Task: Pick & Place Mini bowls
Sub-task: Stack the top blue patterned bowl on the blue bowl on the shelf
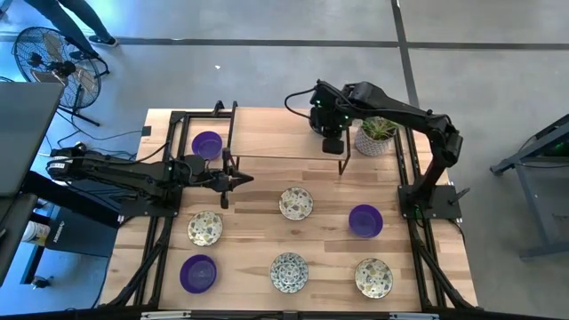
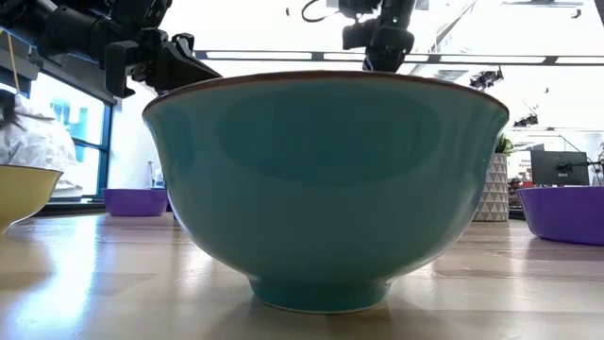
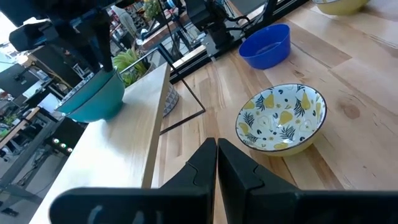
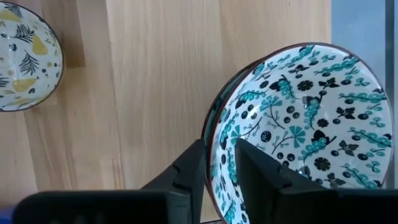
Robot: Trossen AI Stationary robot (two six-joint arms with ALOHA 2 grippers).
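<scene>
Several mini bowls sit base-down on the wooden table: purple ones (image 1: 365, 220) (image 1: 197, 273), cream patterned ones (image 1: 296, 203) (image 1: 204, 228) (image 1: 373, 277), and a teal-patterned one (image 1: 289, 271) that fills the low view (image 2: 326, 189). Another purple bowl (image 1: 206, 144) stands on the table, left of the raised far shelf. My right gripper (image 4: 217, 155) (image 1: 333, 147) is over that shelf, slightly open around the rim of a teal floral bowl (image 4: 311, 118) (image 3: 93, 102). My left gripper (image 3: 216, 146) (image 1: 238, 179) is shut and holds nothing, above the table left of the middle cream bowl (image 3: 281, 118). My right gripper straddles the teal floral bowl's rim (image 4: 214, 134), one finger inside (image 4: 258, 168) and one outside (image 4: 186, 171), coming from above and pointing down. The bowl stays upright, mouth up, just over the shelf; whether its base touches the shelf I cannot tell.
A patterned pot with a green plant (image 1: 375, 135) stands on the table right beside my right gripper. Black frame rails (image 1: 169, 178) (image 1: 413, 178) run along both table sides. A fan (image 1: 44, 58) and a person's legs are on the floor beyond the far-left corner.
</scene>
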